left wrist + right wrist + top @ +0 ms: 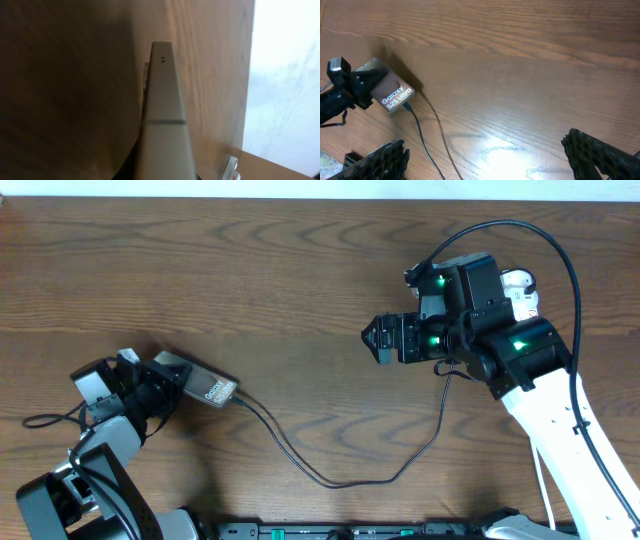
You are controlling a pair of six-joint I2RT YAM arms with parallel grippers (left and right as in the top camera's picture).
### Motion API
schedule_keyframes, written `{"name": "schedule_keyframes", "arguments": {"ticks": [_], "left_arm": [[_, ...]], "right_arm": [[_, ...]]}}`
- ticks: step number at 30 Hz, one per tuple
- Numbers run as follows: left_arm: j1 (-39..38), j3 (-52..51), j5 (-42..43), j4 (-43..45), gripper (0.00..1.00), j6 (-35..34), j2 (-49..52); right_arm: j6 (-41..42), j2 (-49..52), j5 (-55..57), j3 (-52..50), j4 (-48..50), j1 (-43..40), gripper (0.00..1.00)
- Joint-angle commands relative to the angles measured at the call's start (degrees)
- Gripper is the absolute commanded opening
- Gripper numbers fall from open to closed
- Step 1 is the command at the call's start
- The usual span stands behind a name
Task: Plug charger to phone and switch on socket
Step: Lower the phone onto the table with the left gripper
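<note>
Left in your frame lies the phone (390, 90), "Galaxy S25 Ultra" lettering facing up, with the left gripper (366, 85) clamped on its far end. The charger (422, 135) meets the lettered end and trails to the bottom edge. The right gripper (492, 160) shows 2 fingers wide apart in the bottom corners.

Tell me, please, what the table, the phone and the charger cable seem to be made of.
The table: wood or wood-look laminate; brown grain lines, with a soft sheen where light reflects.
The phone: a matte grey-brown hard shell, plastic or metal, I cannot tell which; white printed lettering.
The charger: thin black cable, probably a rubber or plastic sheath, since it lies in loose curves.
</note>
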Motion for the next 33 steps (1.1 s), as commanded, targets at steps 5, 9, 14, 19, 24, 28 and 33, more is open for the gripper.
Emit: {"name": "schedule_keyframes", "arguments": {"ticks": [5, 9, 14, 19, 24, 28, 33], "left_arm": [[0.17, 0.74, -4.11, -6.75, 0.08, 1.25, -0.63], [0.17, 0.74, -5.60, -9.05, 0.08, 1.25, -0.63], [0.17, 0.74, -5.62, -11.72, 0.08, 1.25, -0.63], [0.17, 0.74, -5.66, -13.42, 0.08, 1.25, -0.63], [0.17, 0.74, -7.91, -15.21, 0.08, 1.25, -0.63], [0.17, 0.68, -9.49, -17.05, 0.13, 1.25, -0.63], [0.17, 0.63, -9.70, -17.64, 0.23, 1.25, -0.63]], "right_arm": [[0.17, 0.15, 0.26, 0.20, -0.24, 0.52, 0.99], [0.17, 0.15, 0.28, 0.20, -0.42, 0.52, 0.99], [0.17, 0.15, 0.28, 0.20, -0.42, 0.52, 0.99], [0.17, 0.15, 0.28, 0.20, -0.46, 0.52, 0.99], [0.15, 0.15, 0.28, 0.20, -0.87, 0.52, 0.99], [0.15, 0.15, 0.28, 0.20, -0.92, 0.52, 0.99], [0.15, 0.15, 0.28, 0.20, -1.05, 0.52, 0.99]]}}
